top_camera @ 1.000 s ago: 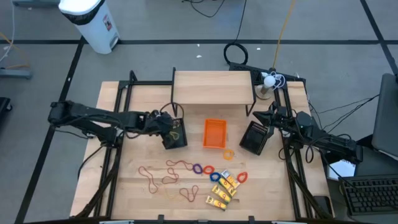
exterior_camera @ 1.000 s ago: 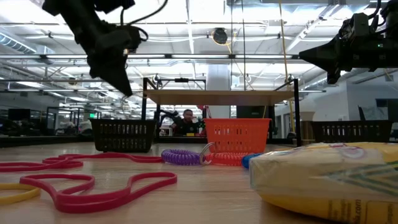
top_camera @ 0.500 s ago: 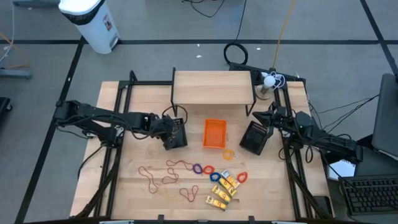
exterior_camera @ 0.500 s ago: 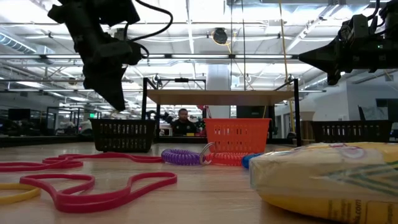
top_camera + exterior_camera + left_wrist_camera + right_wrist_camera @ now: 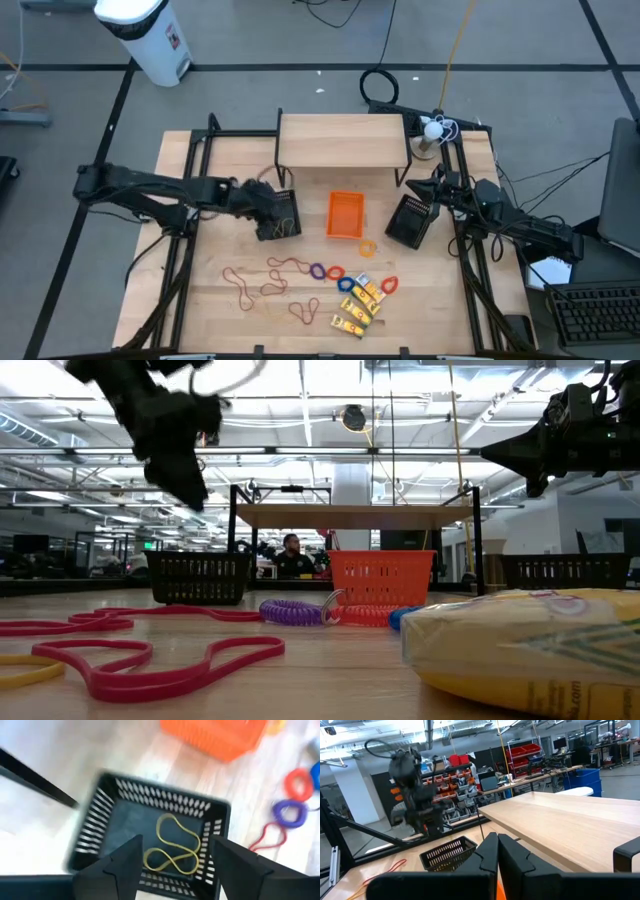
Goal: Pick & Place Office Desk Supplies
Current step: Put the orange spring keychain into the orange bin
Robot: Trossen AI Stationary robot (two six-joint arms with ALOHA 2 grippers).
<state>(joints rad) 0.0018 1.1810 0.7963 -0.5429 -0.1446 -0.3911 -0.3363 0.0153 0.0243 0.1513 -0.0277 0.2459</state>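
The left gripper (image 5: 172, 870) hangs right over the black basket (image 5: 150, 815), its two fingers part open with nothing between them. Straight below it, on the basket floor, lies a tan band (image 5: 172, 847), clear of both fingers. To me that reads as a drop just made, so the step in hand is getting the arm up and away cleanly.

Doing that well means lifting straight, so the fingers do not catch the slotted wall or drag the band out, then swinging toward the loose supplies on the near side of the table. The red bands (image 5: 265, 280), the rings (image 5: 330, 272) and the yellow packets (image 5: 360, 305) lie together there, well apart from this gripper, with the orange basket (image 5: 345, 214) just beside its basket on the way.

The tan band is folded into a loose figure-eight, flat on the basket floor. Its long axis runs roughly across the line between the two fingers, one loop beyond the other.

The right gripper (image 5: 497, 852) waits off at the far side of the orange basket, above a second black basket (image 5: 410, 220), fingers pressed together on nothing.
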